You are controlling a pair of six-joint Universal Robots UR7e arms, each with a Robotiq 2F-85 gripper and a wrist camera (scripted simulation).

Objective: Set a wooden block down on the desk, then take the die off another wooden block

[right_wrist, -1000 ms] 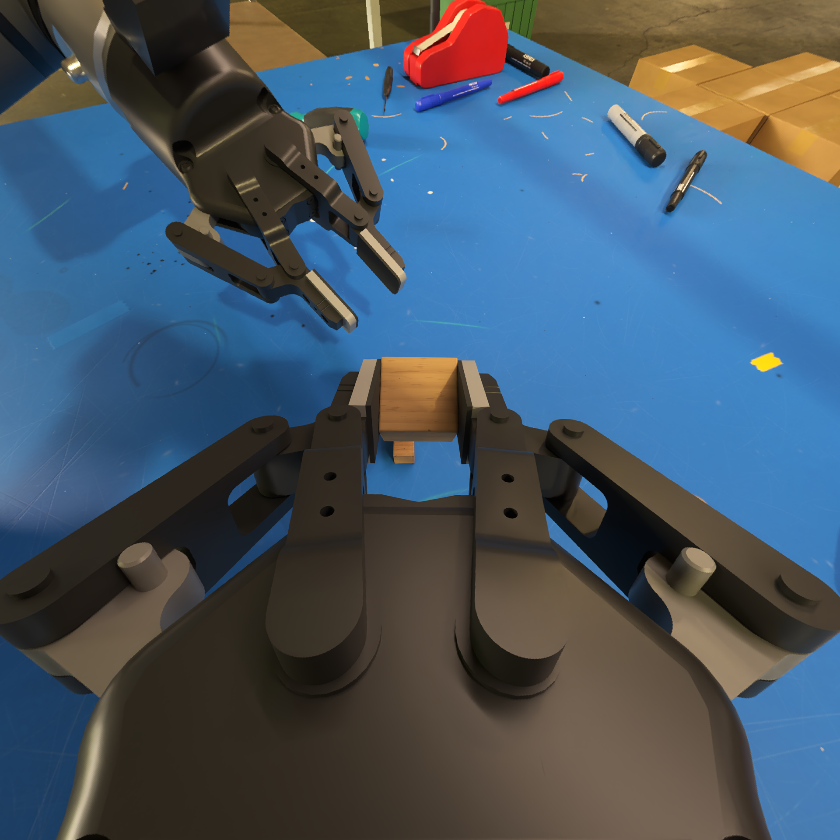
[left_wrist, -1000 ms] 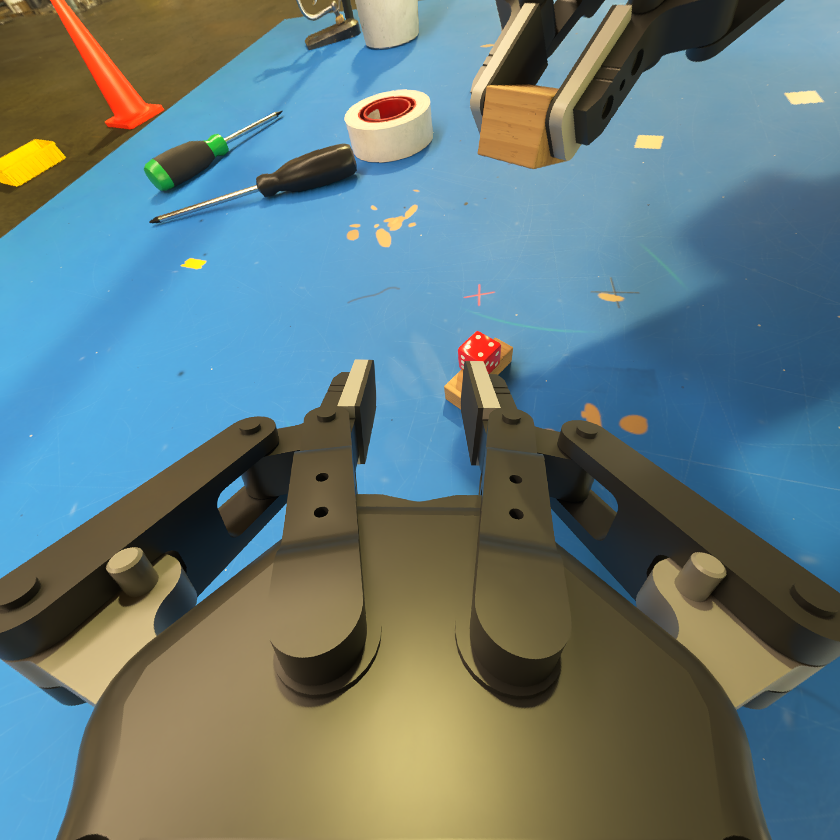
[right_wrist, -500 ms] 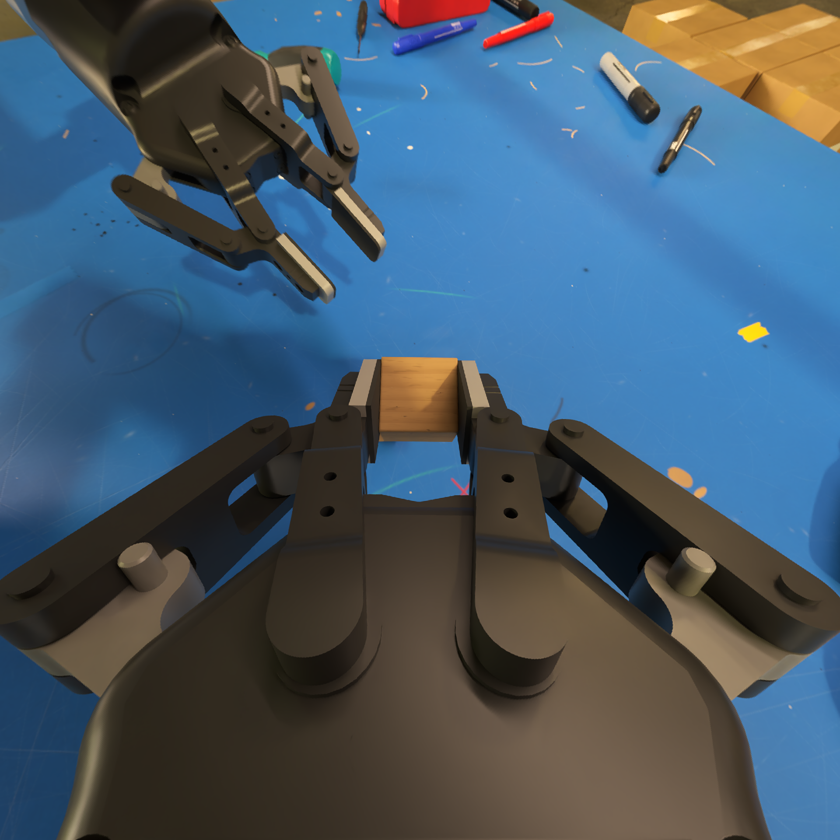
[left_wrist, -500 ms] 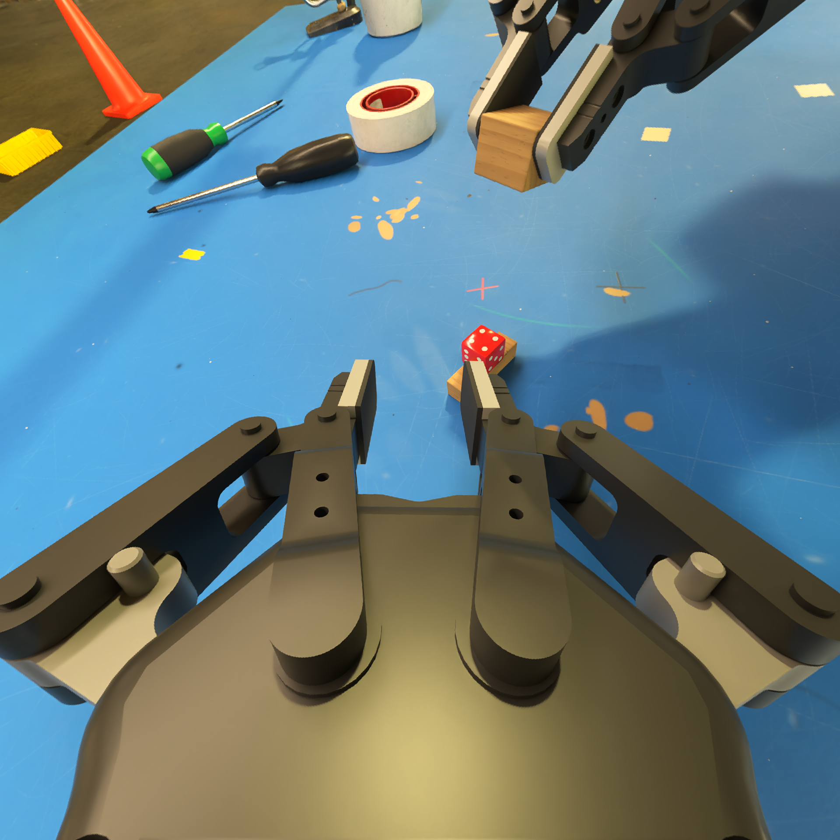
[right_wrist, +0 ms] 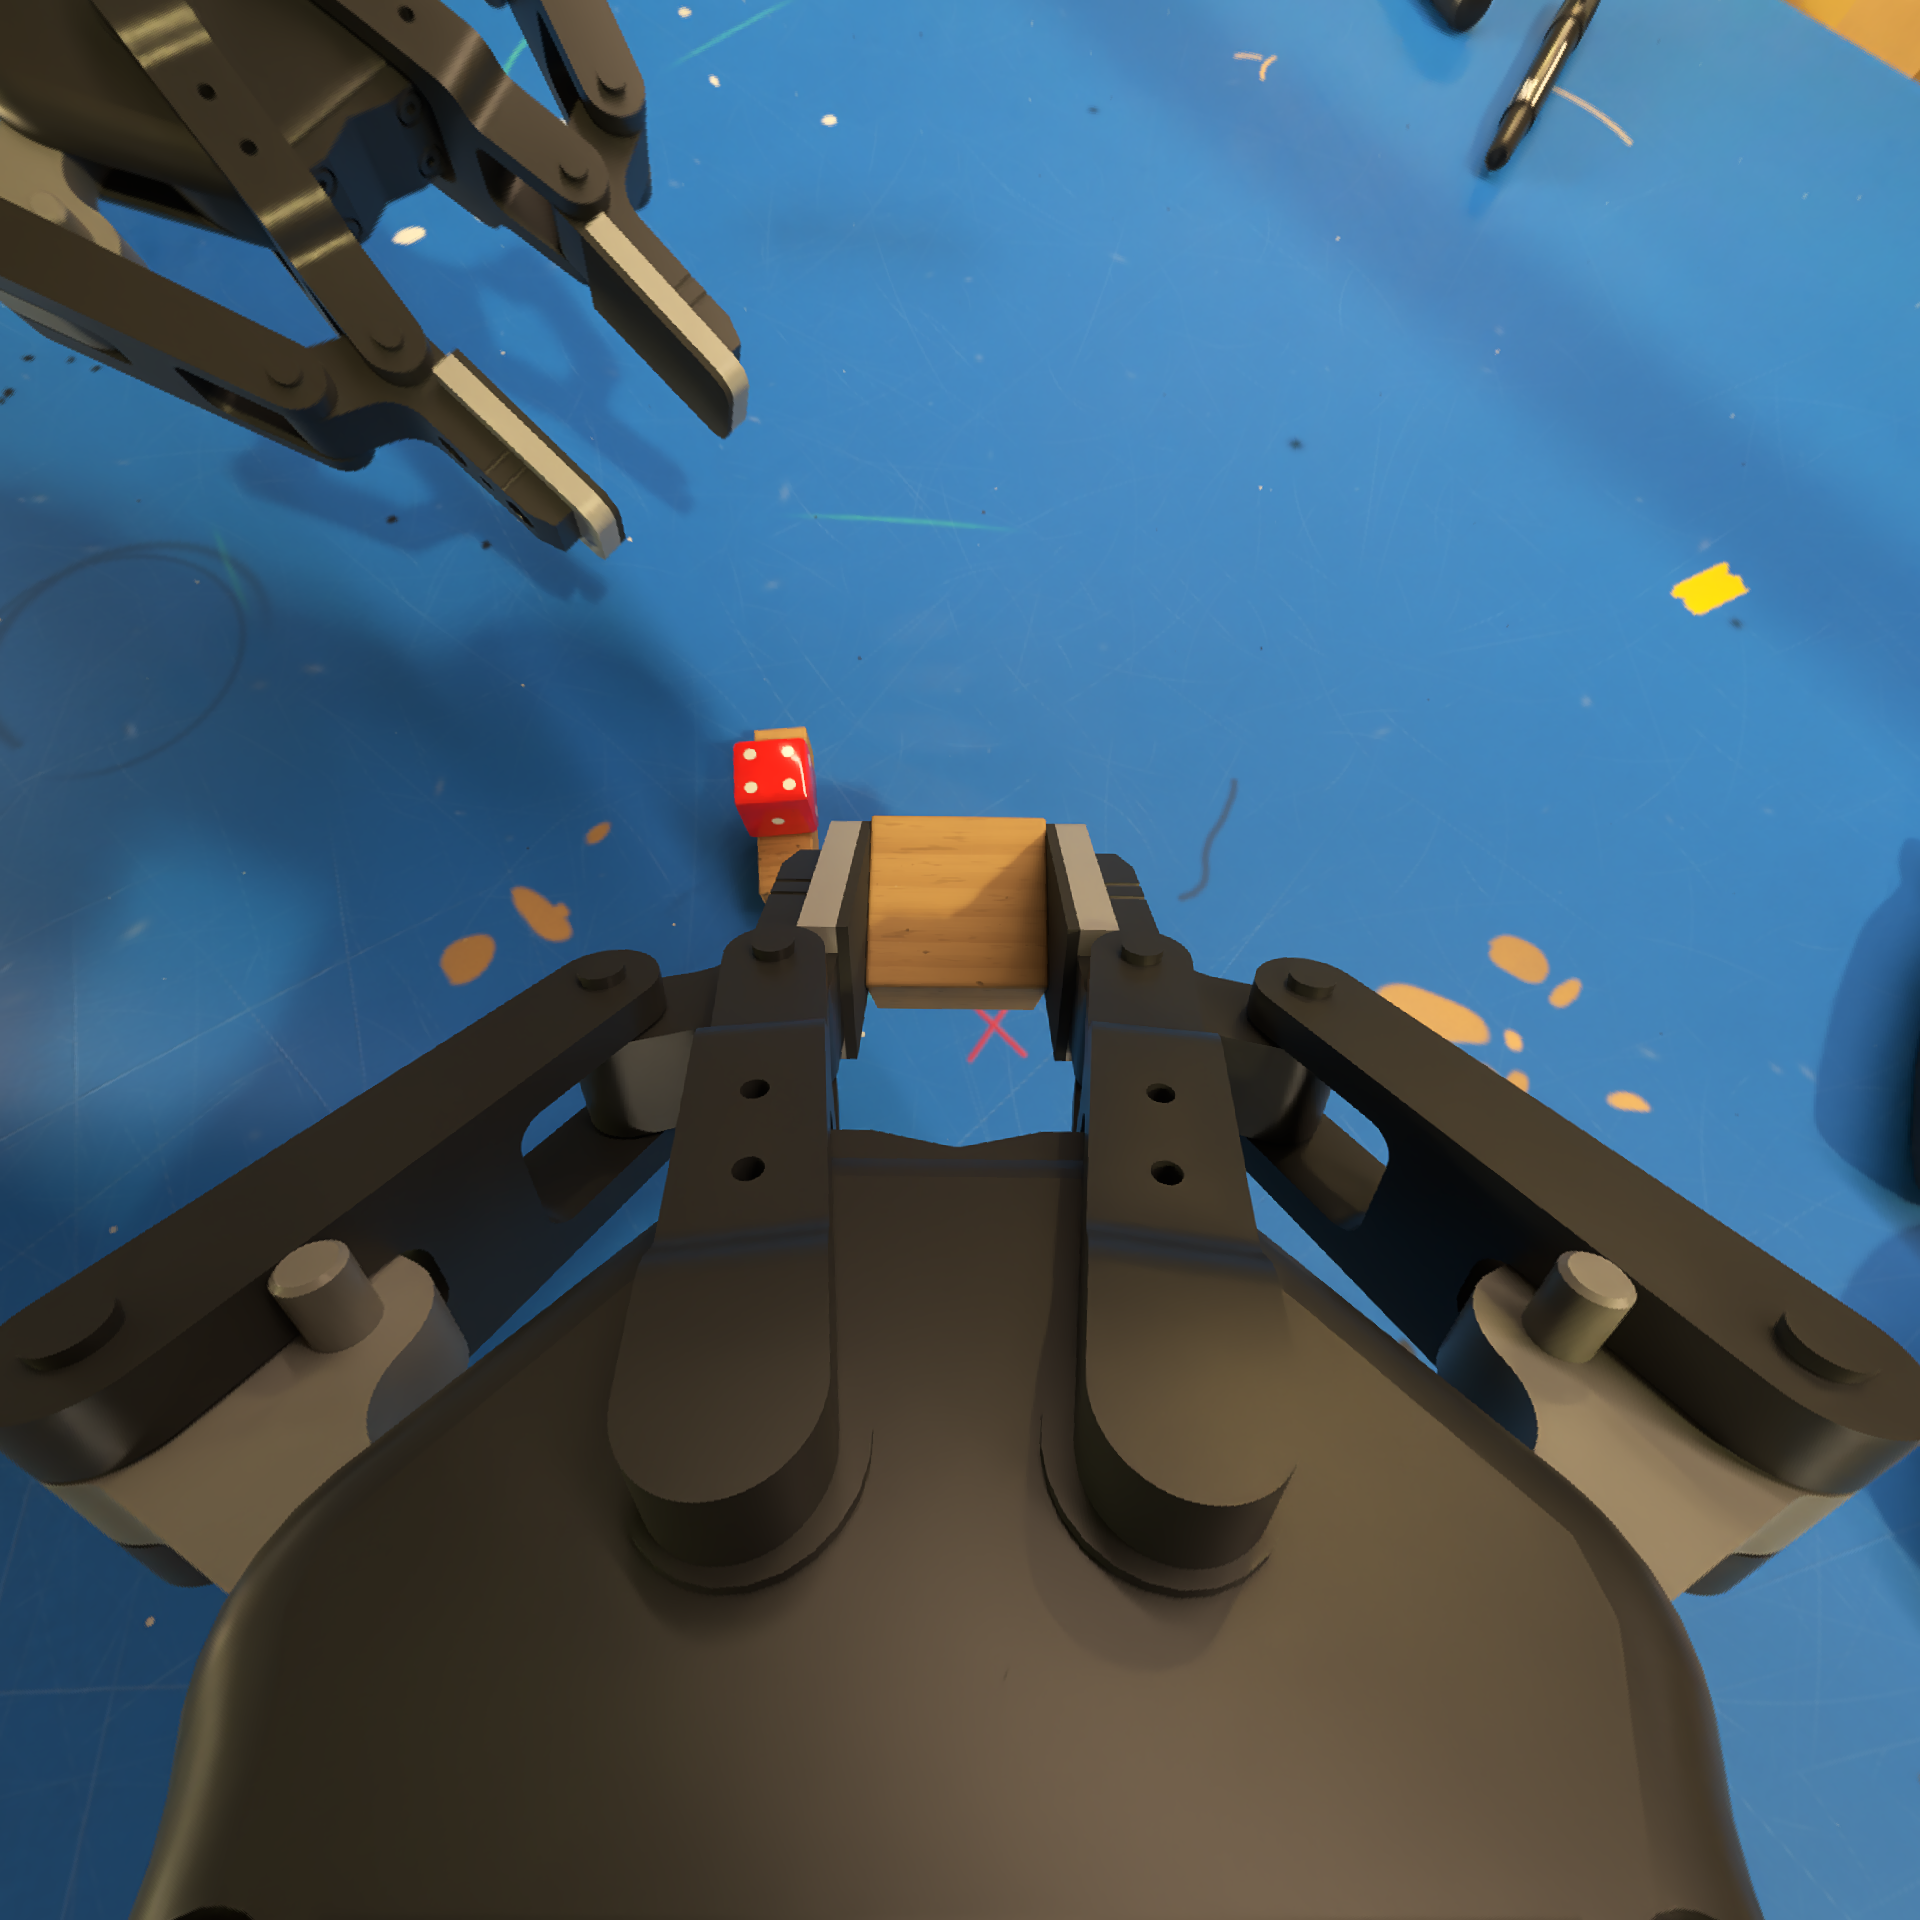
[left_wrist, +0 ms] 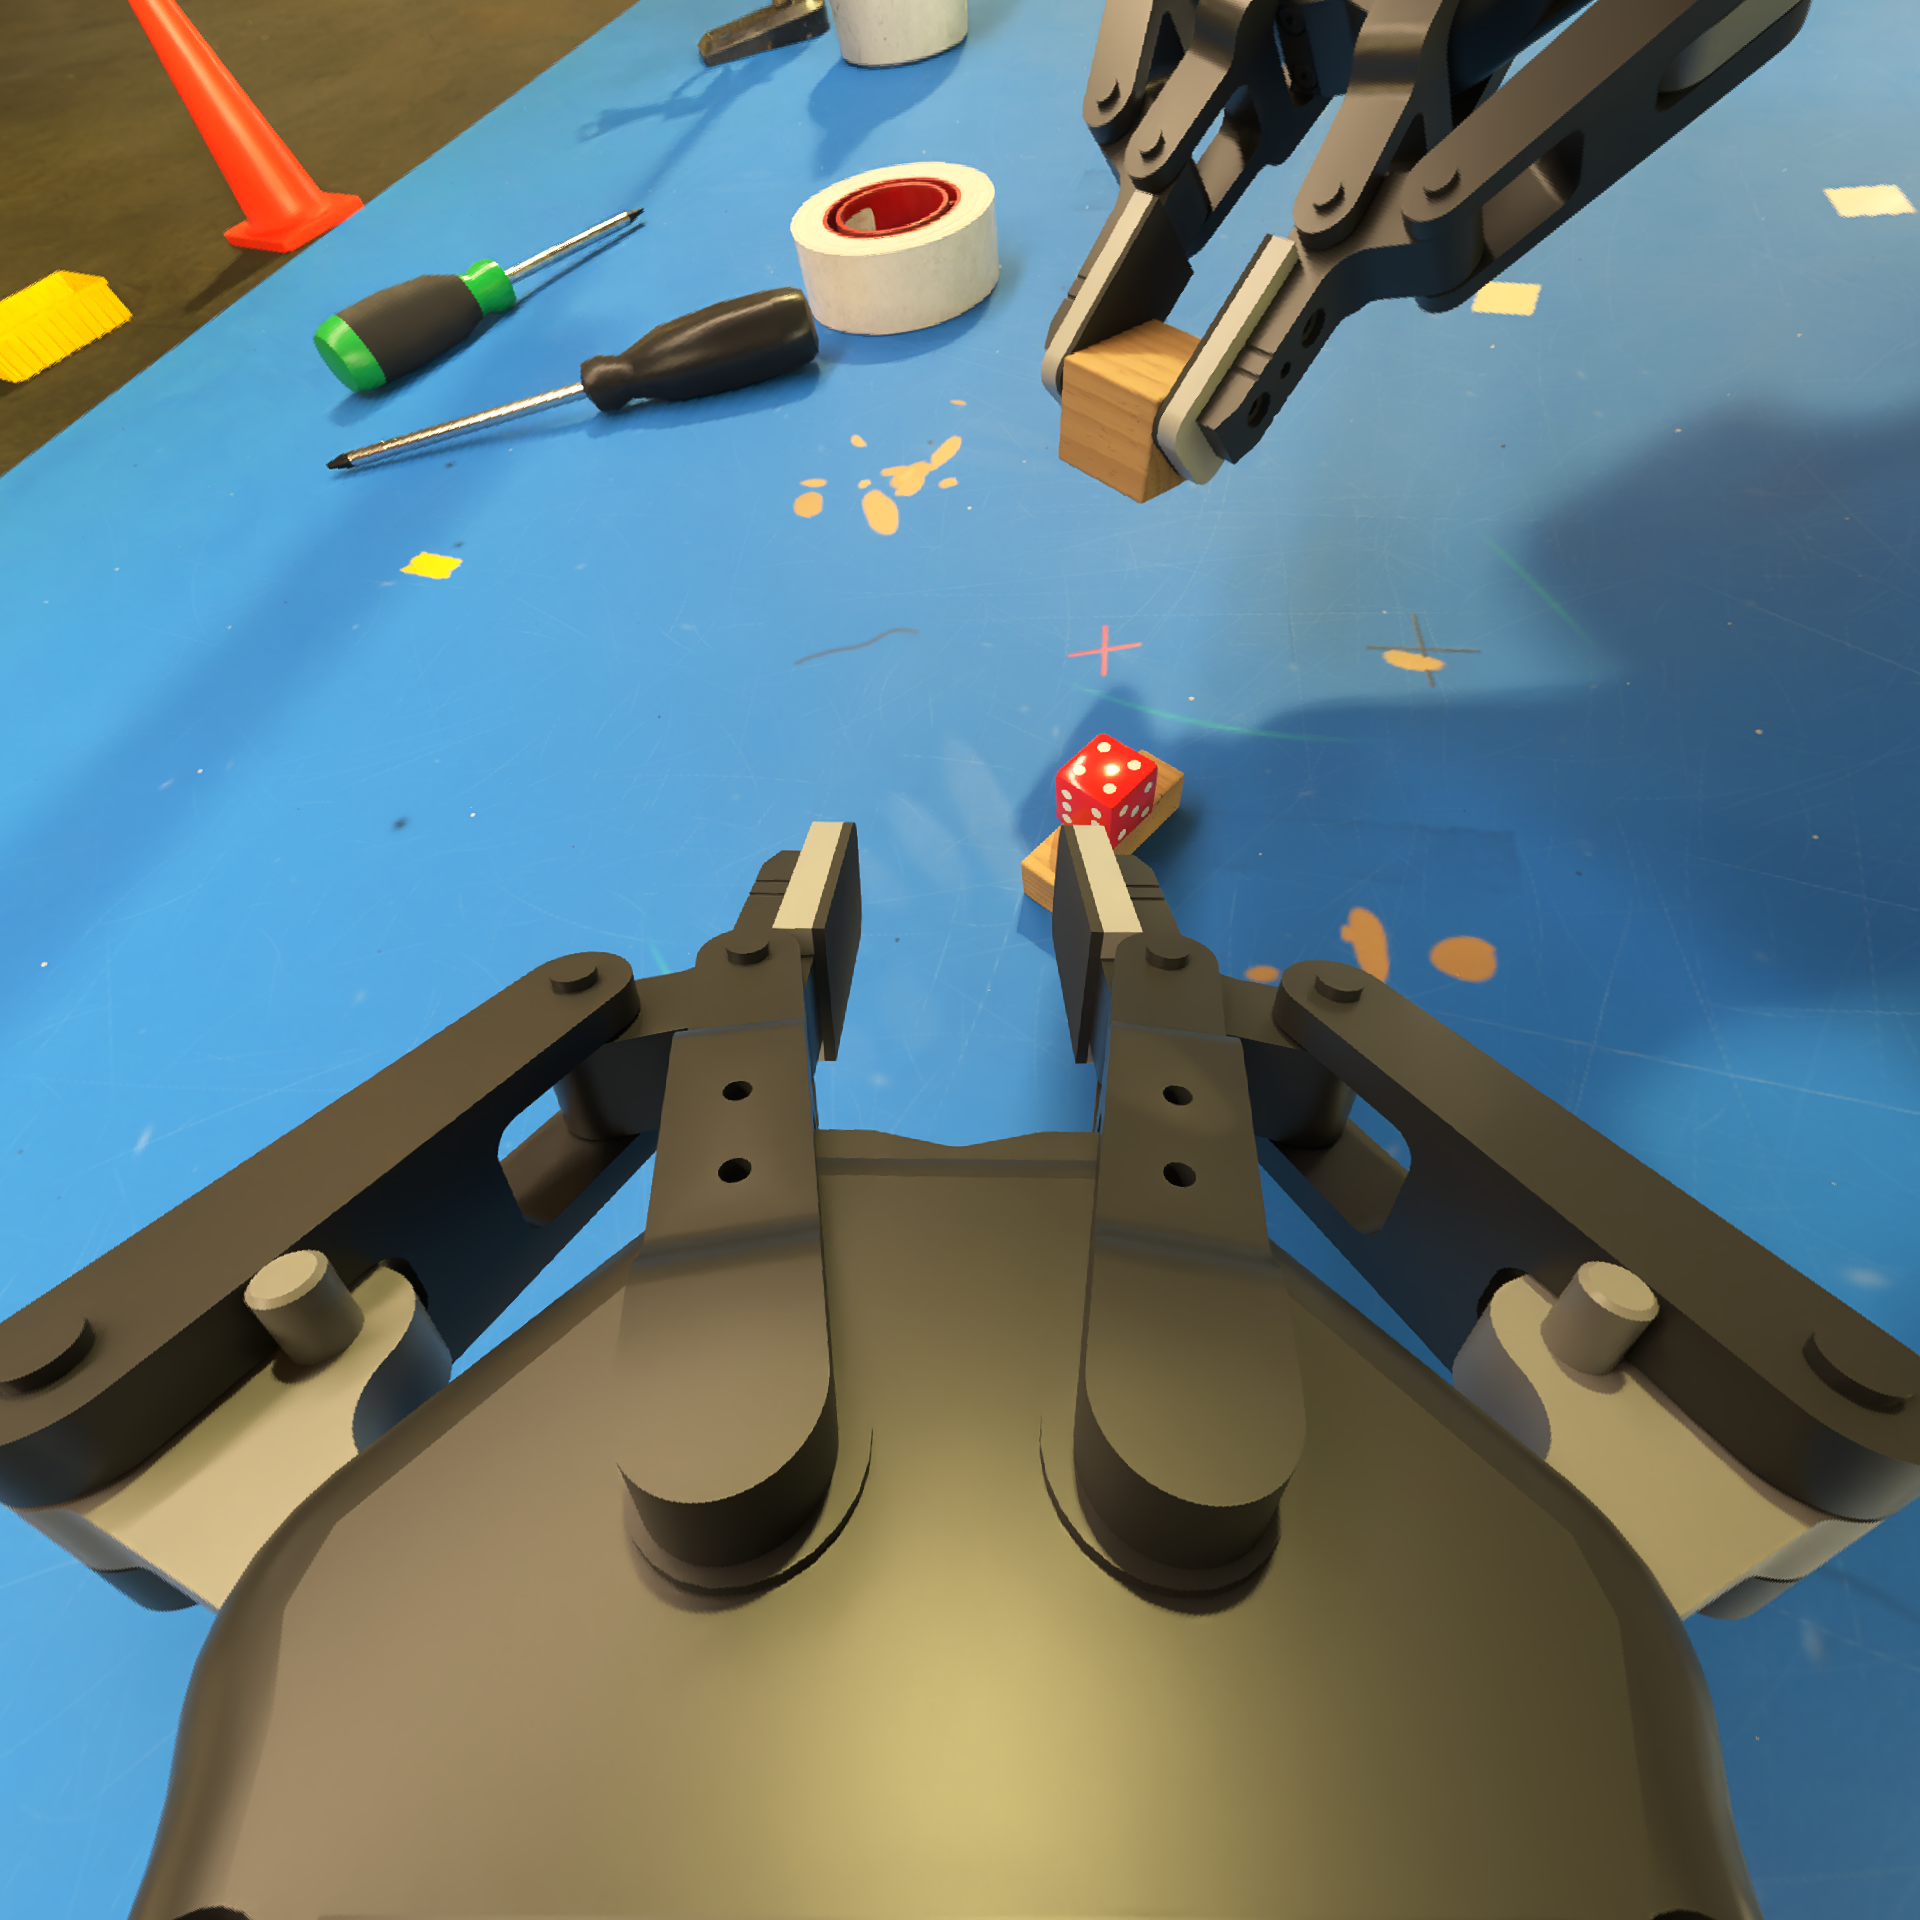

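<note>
My right gripper (right_wrist: 956,883) is shut on a wooden block (right_wrist: 956,904) and holds it above the blue desk (right_wrist: 1351,520). It also shows in the left wrist view (left_wrist: 1153,416) with the block (left_wrist: 1112,410) at the upper right. A red die (left_wrist: 1104,784) sits on a flat wooden block (left_wrist: 1164,795) on the desk. My left gripper (left_wrist: 956,883) is open and empty, with its right fingertip (left_wrist: 1091,878) just in front of that block. In the right wrist view the die (right_wrist: 772,784) lies left of my held block, and the left gripper (right_wrist: 665,468) hangs open at the upper left.
A white tape roll (left_wrist: 896,249), a black-handled screwdriver (left_wrist: 623,379) and a green-tipped screwdriver (left_wrist: 436,312) lie at the far left. An orange cone (left_wrist: 244,135) stands beyond the desk edge. A black pen (right_wrist: 1538,88) lies far right. Orange paint spots (left_wrist: 883,488) mark the desk.
My right gripper has come down and nearer the die with its block. The die and flat block have come into the right wrist view. My left gripper has hardly moved.
</note>
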